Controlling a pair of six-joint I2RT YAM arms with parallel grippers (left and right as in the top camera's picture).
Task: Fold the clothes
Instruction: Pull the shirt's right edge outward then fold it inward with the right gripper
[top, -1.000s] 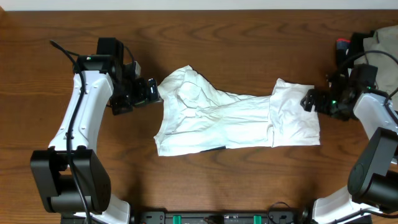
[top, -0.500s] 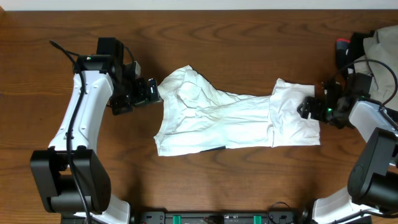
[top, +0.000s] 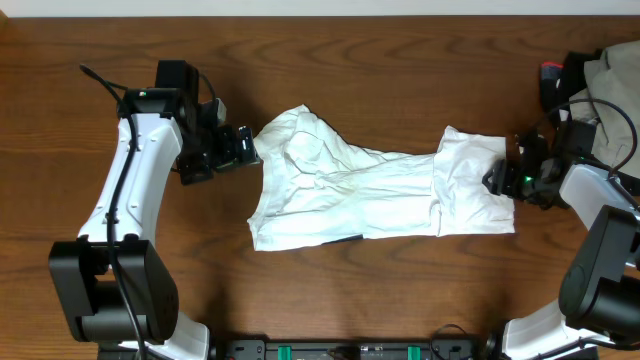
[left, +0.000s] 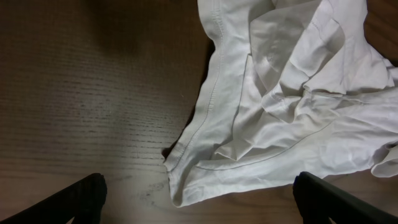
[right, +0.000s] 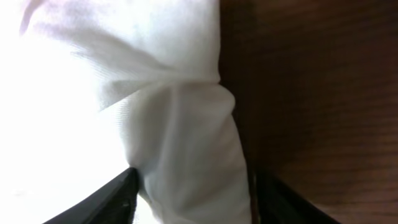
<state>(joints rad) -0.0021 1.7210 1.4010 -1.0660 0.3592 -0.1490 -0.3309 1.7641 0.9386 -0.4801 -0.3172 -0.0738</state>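
Clothes, meaning one large, thin, wrinkled white shirt-like garment, lie spread across the middle of the dark wooden worktop. The fabric looks light, limp and liable to slide and bunch, so hems and corners seem the best holds. The left claw is spread wide and empty, just beside the garment's left hem, with its arm bent inward. The right claw is low at the right edge, jaws apart and straddling a fold that does not look pinched.
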